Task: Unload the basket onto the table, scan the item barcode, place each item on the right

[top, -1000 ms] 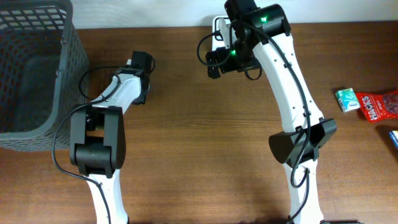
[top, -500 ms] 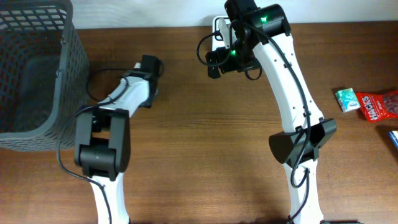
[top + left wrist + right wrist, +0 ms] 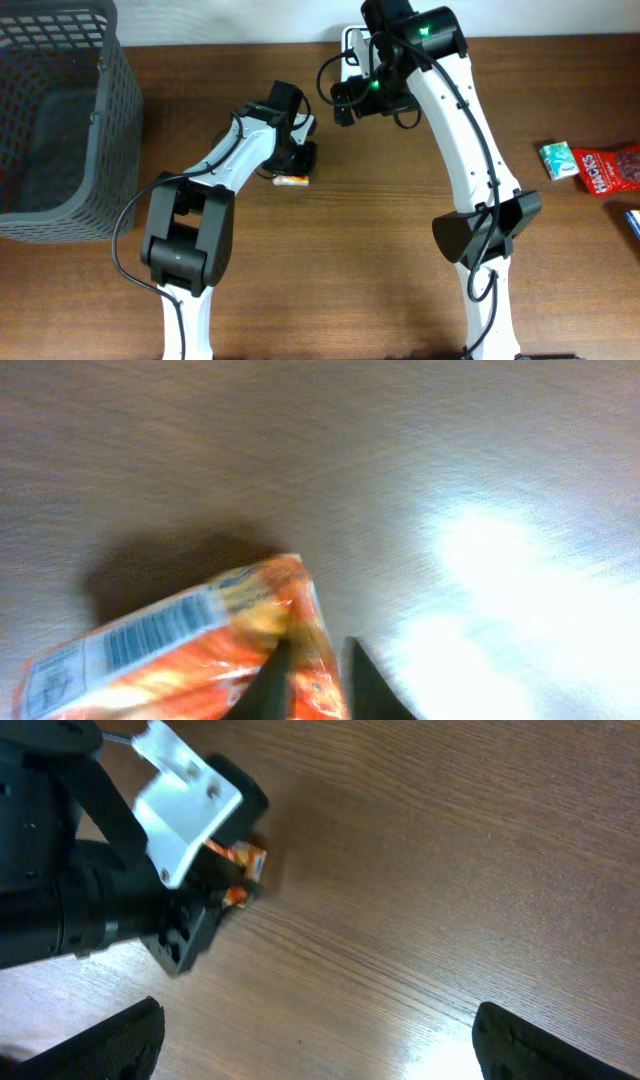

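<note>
Orange packet (image 3: 190,660) shows barcode (image 3: 155,632) from left wrist only.

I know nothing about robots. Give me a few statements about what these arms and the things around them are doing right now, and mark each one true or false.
1. The left tool pinches an orange packet. True.
2. A barcode shows on that packet in the left wrist view. True.
3. The right tool is clamped shut on something. False: its fingers stand wide apart with nothing between them.
4. The grey basket stands on the right side. False: it stands at the far left.
5. A red packet and a green packet lie far to the right, away from both tools. True.
</note>
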Motion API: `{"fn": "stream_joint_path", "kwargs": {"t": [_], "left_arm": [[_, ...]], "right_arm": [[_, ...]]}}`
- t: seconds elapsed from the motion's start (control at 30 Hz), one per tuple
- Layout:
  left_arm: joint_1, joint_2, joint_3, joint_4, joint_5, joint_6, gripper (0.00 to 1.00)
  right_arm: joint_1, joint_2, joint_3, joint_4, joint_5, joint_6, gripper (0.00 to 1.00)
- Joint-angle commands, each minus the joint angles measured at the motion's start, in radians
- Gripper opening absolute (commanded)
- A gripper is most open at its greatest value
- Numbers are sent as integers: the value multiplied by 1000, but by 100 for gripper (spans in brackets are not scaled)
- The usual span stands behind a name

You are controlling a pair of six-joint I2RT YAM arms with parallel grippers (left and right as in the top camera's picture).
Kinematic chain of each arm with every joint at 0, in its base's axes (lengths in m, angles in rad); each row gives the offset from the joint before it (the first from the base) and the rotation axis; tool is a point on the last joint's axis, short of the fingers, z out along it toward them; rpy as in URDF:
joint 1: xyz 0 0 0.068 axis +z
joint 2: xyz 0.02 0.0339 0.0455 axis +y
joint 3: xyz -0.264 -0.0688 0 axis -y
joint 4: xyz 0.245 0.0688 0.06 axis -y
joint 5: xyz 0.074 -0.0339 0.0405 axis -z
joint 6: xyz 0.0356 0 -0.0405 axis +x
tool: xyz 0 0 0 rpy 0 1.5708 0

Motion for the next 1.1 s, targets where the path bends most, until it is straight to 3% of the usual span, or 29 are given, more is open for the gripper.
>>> {"fn": "stream_joint_path", "kwargs": {"t": [0.0, 0.07, 0.23, 0.5, 0.7, 0.73, 0.9, 1.07], "left_arm": [[-1, 19, 22, -45, 163, -7, 70], [16, 19, 79, -116, 108, -7, 76], [82, 19, 315, -323, 31, -7, 80], [203, 19, 826, -681, 2, 8, 87], [246, 19, 1163, -862, -46, 8, 92], [247, 13, 1188, -862, -62, 8, 99], [247, -54, 1233, -862, -182, -15, 99], [247, -177, 1230, -862, -180, -15, 99]], "right_arm": [[0, 3, -5, 1, 12, -10, 99], [0, 3, -5, 1, 13, -10, 98], [0, 3, -5, 1, 13, -10, 98], [0, 3, -5, 1, 13, -10, 98], [0, 3, -5, 11, -23, 30, 98], [0, 3, -5, 11, -42, 47, 98], [0, 2, -5, 10, -62, 47, 98], [16, 13, -5, -37, -196, 47, 98]]}}
